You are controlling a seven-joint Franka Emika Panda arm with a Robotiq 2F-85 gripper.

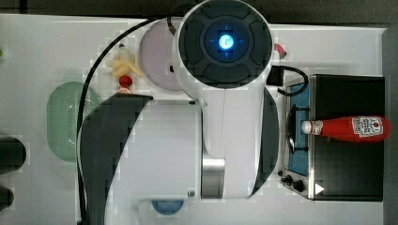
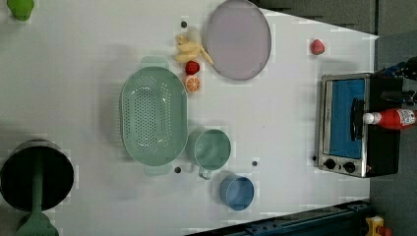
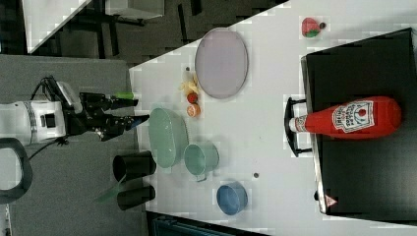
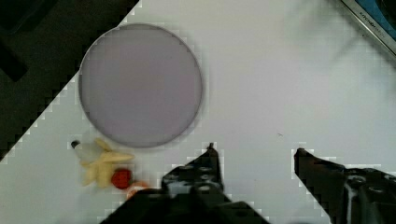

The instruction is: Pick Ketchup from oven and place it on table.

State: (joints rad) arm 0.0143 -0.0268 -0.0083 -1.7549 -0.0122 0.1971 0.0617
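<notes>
The ketchup (image 1: 347, 128) is a red bottle with a white cap. It lies on its side on the flat black top of the oven (image 1: 349, 176), cap toward the door side; it is also seen as the ketchup (image 3: 349, 118) and the ketchup (image 2: 392, 118). The oven (image 2: 344, 125) stands on the white table (image 2: 285, 123) at the left view's right, door shut. My gripper (image 3: 132, 108) hangs far from the bottle, at the right view's left. In the wrist view my gripper (image 4: 254, 151) is open with nothing between its fingers, over bare table beside the plate.
A pale-purple plate (image 2: 238, 39), a green colander (image 2: 153, 115), a green cup (image 2: 212, 150) and a blue bowl (image 2: 236, 192) sit mid-table. Small toy fruit (image 2: 192, 66) lies beside the plate. A strawberry (image 2: 317, 47) lies near the oven. A black pot (image 2: 37, 174) stands at the left view's left.
</notes>
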